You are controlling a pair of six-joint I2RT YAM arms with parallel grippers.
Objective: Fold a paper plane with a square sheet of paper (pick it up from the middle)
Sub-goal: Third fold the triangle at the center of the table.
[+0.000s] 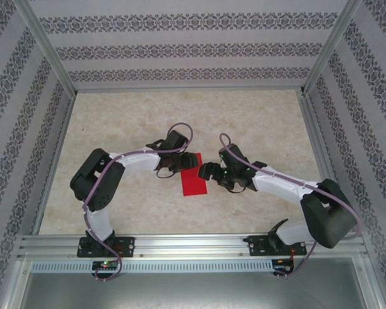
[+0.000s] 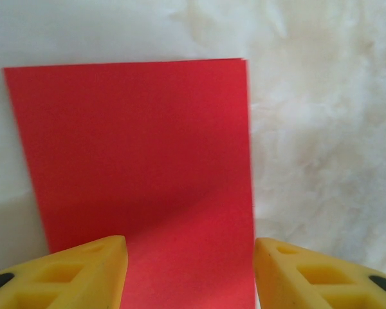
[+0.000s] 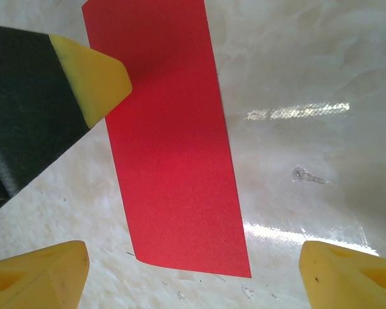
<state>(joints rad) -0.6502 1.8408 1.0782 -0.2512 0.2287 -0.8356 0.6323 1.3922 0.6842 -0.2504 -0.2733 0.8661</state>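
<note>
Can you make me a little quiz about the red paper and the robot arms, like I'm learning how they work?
1. True or false: the red paper lies flat on the table.
2. Pick one. What shape is the paper now? A: a square. B: a long rectangle. C: a pointed dart.
3. Fill in the gap: the jaws of the right gripper stand wide ____.

Key: 1 true; 2 B; 3 open.
</note>
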